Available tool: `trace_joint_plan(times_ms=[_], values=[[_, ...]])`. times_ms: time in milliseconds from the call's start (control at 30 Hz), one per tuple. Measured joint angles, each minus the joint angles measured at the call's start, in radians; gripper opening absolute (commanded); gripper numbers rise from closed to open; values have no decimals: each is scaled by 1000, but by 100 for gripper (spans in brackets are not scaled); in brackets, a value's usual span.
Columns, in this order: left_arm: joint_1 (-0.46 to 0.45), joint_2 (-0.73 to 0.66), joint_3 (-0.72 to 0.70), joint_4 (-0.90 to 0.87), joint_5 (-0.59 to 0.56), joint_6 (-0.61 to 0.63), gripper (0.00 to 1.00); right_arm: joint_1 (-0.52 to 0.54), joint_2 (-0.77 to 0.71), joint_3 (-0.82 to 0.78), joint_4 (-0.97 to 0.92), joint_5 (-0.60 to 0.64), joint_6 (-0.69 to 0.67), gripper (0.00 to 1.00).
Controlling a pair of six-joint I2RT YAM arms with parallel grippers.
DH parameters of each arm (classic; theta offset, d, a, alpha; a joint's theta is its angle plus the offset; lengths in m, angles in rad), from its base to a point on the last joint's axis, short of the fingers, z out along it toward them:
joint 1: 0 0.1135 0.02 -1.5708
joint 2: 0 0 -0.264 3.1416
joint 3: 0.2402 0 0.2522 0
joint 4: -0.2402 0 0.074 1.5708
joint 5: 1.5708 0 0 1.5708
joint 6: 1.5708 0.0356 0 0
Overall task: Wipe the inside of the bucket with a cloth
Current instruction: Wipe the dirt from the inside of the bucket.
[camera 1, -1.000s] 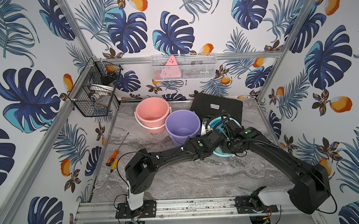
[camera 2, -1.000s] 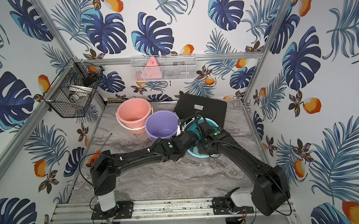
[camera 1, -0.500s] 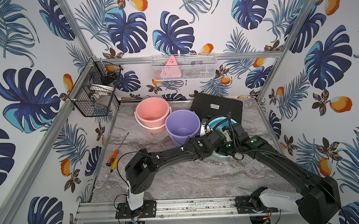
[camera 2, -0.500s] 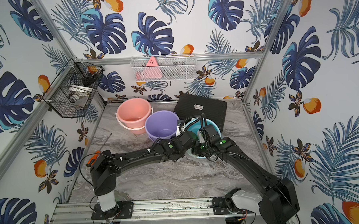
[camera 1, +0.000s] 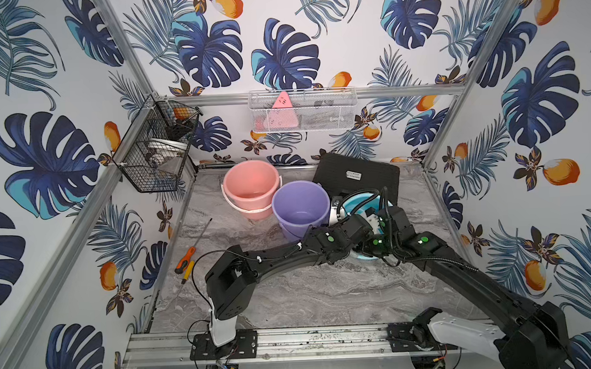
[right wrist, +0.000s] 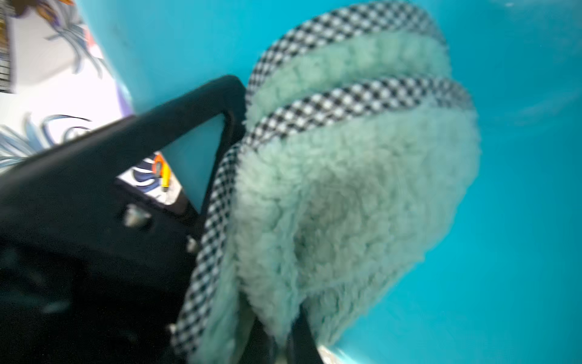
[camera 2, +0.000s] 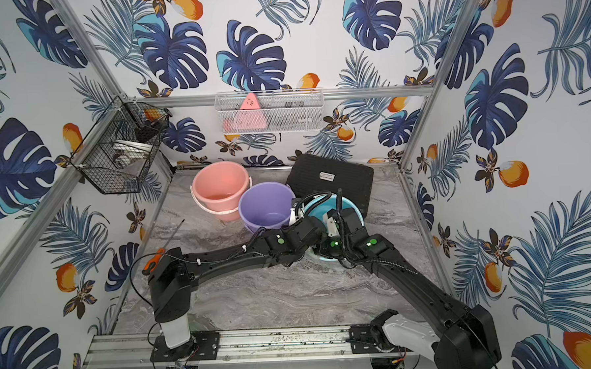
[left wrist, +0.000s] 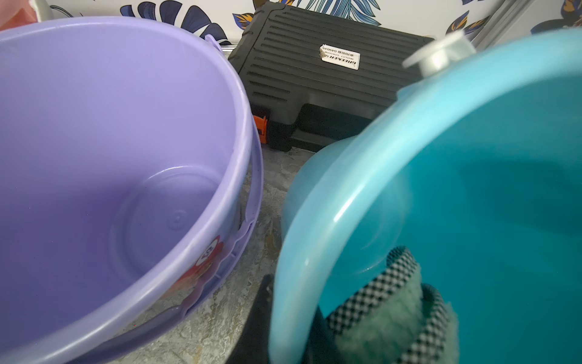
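beyond the bucket (left wrist: 346,189) and cloth (left wrist: 384,327), case (left wrist: 293,82) label (left wrist: 340,56) reads "greener"

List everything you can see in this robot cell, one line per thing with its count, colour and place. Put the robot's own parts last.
table: one, grey marble pattern, floor of the cell
pink bucket: one, pink, upright at the back
purple bucket: one, purple, upright beside the pink bucket
blue bucket: one, blue, tilted, right of the purple bucket, in front of the case
cloth: one, pale green with checked edging, inside the blue bucket
case: one, black, behind the blue bucket
screwdrivers: two, orange and yellow handles, table's left edge
wire basket: one, black, left wall
mesh basket: one, white, back wall, holding a pink triangular item
left gripper: one, black, shut on the blue bucket's rim
right gripper: one, black, shut on the cloth
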Motion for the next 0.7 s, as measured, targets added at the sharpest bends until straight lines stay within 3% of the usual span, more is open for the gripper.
trace_joint_plan(times_ms=[300,467,600,700], values=[[22,-6,0,3,36,-8,0,1,5,143,-410,326,-47,0],[25,-10,-5,12,52,-8,0,0,-18,169,-508,533,-43,0],[25,-11,-5,20,60,5,0,2,19,170,-516,540,-42,0],[25,-11,-4,22,63,13,0,24,17,145,-488,474,-37,0]])
